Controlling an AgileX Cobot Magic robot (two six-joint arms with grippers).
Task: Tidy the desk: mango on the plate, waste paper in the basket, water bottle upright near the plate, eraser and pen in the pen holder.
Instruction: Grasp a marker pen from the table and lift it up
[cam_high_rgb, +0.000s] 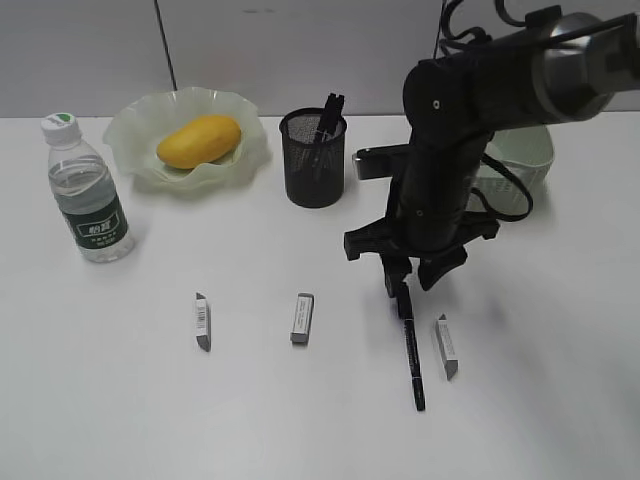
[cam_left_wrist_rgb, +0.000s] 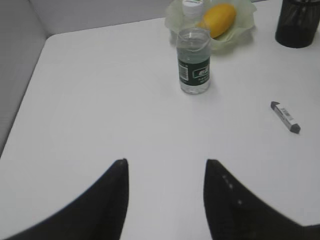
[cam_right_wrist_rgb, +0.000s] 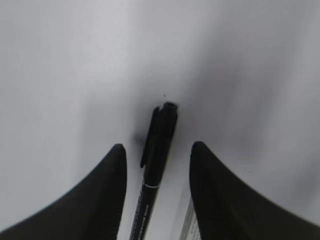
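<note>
Two arms belong to this robot, but in the exterior view we see only the right arm (cam_high_rgb: 440, 160), which bends down over the white table (cam_high_rgb: 120, 400). Behind this arm stands the pale green basket (cam_high_rgb: 525, 155), mostly hidden, so we cannot tell what it holds. At the back left lies the wavy green plate (cam_high_rgb: 135, 140), and the mango (cam_high_rgb: 199, 140) rests in it. The water bottle (cam_high_rgb: 86, 190) stands upright just beside the plate, on its left front side. The black mesh pen holder (cam_high_rgb: 313, 160) stands to the right of the plate, with dark pens (cam_high_rgb: 328, 115) sticking out of it.

We see the right gripper (cam_high_rgb: 415, 275) low over the cap end of a black pen (cam_high_rgb: 411, 345) that lies flat on the table. In the right wrist view its fingers (cam_right_wrist_rgb: 107, 190) are spread, one on each side of the pen, and they do not touch it. The left gripper (cam_left_wrist_rgb: 167, 170) hovers over bare table, its fingers (cam_left_wrist_rgb: 117, 195) released and holding nothing.

Three small erasers in paper sleeves lie on the table in front: the left eraser (cam_high_rgb: 203, 322), the middle eraser (cam_high_rgb: 302, 318), and the right eraser (cam_high_rgb: 446, 346) just beside the pen.
</note>
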